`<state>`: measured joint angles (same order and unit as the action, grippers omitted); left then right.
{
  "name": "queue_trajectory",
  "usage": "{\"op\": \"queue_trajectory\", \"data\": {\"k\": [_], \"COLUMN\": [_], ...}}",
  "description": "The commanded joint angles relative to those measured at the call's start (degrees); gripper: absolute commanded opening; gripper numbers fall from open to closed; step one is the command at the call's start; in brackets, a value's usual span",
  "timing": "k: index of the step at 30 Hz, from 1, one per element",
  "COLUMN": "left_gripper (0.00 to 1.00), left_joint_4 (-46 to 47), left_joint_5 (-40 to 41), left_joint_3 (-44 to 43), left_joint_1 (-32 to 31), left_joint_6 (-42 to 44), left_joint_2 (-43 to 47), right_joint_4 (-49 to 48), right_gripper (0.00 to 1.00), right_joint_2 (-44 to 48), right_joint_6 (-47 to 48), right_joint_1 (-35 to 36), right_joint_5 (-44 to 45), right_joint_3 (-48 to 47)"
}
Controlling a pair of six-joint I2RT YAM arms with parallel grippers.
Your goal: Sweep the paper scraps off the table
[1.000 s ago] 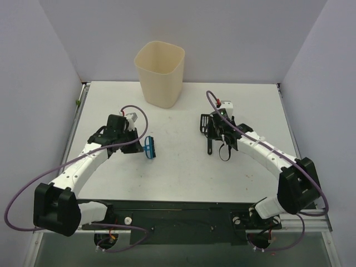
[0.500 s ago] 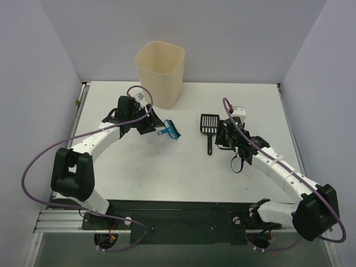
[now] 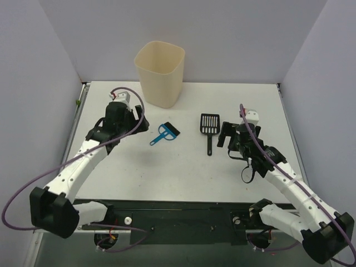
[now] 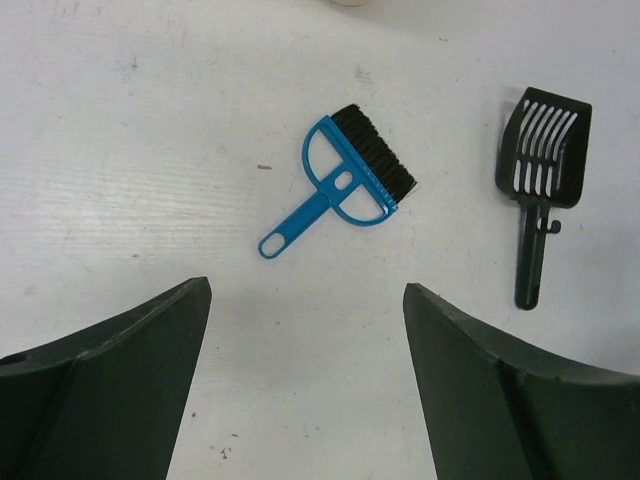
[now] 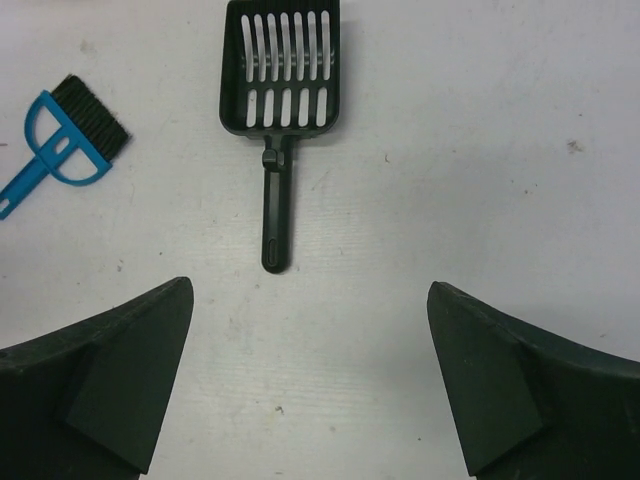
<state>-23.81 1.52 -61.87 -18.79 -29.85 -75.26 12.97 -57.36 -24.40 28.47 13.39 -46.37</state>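
**Jaws wide, nothing held**

The left gripper [image 4: 307, 288] gapes empty at 9 o'clock of the brush [image 3: 165, 133]. The right gripper [image 5: 308, 288] gapes empty at 3 o'clock of the scoop [image 3: 209, 129]. Both tools lie flat on the table [image 3: 183, 167], the scoop at the brush's 3 o'clock. The bin [image 3: 160, 73] stands at 12 o'clock. The scraps cannot be made out.

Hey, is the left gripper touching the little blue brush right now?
Apart. The left wrist view shows the blue brush lying on the table, with bare surface between its handle and the open left gripper.
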Motion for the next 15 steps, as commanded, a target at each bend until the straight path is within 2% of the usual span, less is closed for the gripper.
{"op": "queue_trajectory", "data": {"k": [1, 5, 8, 12, 15], "left_gripper": [0.89, 0.89, 0.9, 0.9, 0.9], "left_joint_4": [3.86, 0.62, -1.06, -2.63, -3.26], "left_joint_5": [9.03, 11.92, 16.13, 25.08, 25.46], "left_joint_3": [4.47, 4.74, 6.05, 8.51, 11.23], "left_joint_1": [-5.46, -9.59, -9.78, -9.87, -9.87], "left_joint_6": [5.75, 8.91, 10.51, 9.37, 11.2], "left_joint_2": [10.3, 18.03, 21.73, 24.81, 27.62], "right_joint_4": [3.46, 3.29, 5.04, 8.73, 10.84], "right_gripper": [0.97, 0.99, 0.99, 1.0, 1.0], "right_joint_2": [7.6, 17.62, 24.3, 28.09, 28.45], "right_joint_6": [-0.99, -1.79, -3.97, -5.21, -6.01], "right_joint_1": [-0.26, -0.26, -0.26, -0.26, -0.34], "right_joint_5": [4.71, 5.77, 9.18, 11.92, 12.1], "right_joint_3": [1.98, 6.28, 8.83, 10.16, 10.25]}}
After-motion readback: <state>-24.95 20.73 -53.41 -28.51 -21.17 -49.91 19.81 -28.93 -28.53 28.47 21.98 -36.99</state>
